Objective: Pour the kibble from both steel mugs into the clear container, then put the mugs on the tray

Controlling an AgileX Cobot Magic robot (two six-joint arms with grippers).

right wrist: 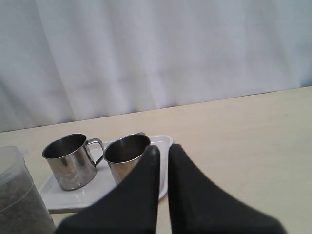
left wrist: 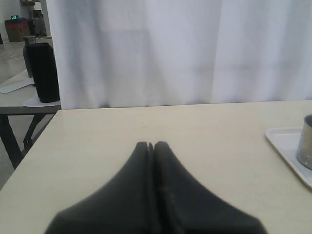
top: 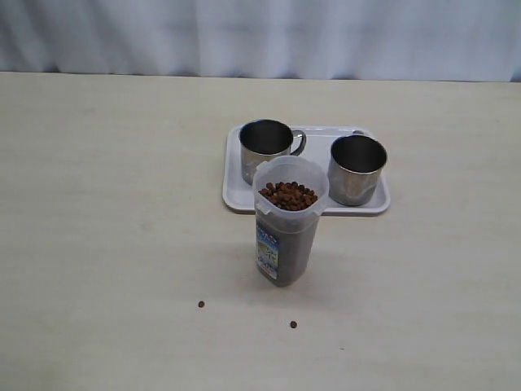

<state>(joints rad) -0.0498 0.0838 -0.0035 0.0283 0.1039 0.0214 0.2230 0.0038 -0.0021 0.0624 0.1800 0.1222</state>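
Both steel mugs stand upright on the white tray (top: 319, 148): one (top: 264, 151) at its left, the other (top: 356, 169) at its right. No kibble shows in either. In front of the tray stands the clear container (top: 285, 244), filled near its rim with kibble (top: 287, 195). Neither gripper appears in the exterior view. My left gripper (left wrist: 151, 144) is shut and empty over bare table, with a mug (left wrist: 306, 141) at that view's edge. My right gripper (right wrist: 163, 148) has a narrow gap between its fingers, holds nothing, and hangs short of the mugs (right wrist: 70, 161) (right wrist: 124, 153).
Two stray pellets (top: 201, 304) (top: 293, 324) lie on the table in front of the container. A white curtain (top: 260, 37) hangs behind the table's far edge. In the left wrist view, a black object (left wrist: 43, 73) stands on another table beyond the table's end.
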